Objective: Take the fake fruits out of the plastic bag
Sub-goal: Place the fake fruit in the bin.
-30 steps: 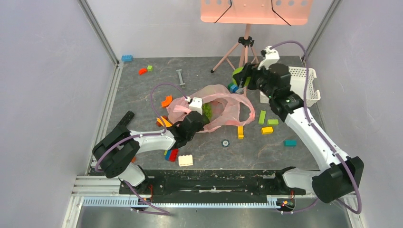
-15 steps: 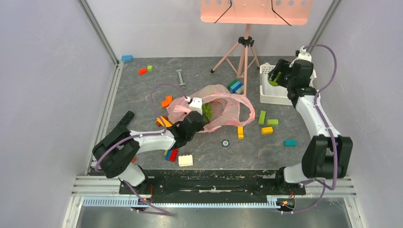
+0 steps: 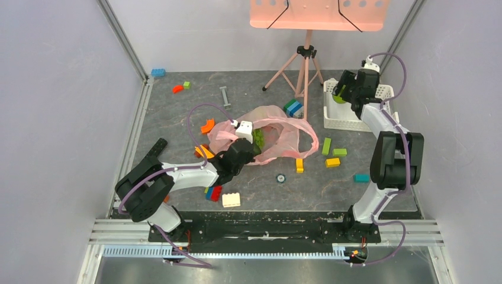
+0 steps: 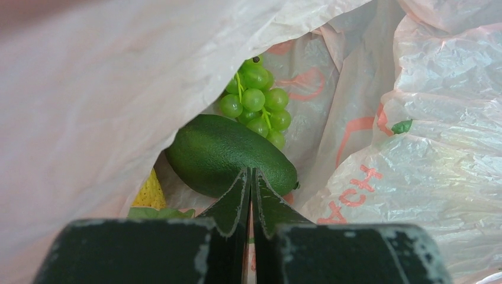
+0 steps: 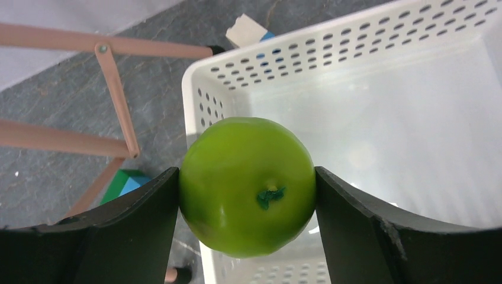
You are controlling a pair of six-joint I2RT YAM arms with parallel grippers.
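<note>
The pink plastic bag (image 3: 284, 141) lies crumpled mid-way across the grey tabletop (image 3: 260, 97), and the white lattice basket (image 3: 354, 120) sits at the far right. The left claw (image 4: 253, 177) is inside the bag's mouth, its fingers pressed together on nothing, tips at the dark green avocado (image 4: 225, 155). The right claw (image 3: 343, 94) hangs over the basket, clamped on the green apple (image 5: 247, 185). Green grapes (image 4: 256, 102) lie behind the avocado; a yellow patch (image 4: 151, 192) beside it may be the lemon.
</note>
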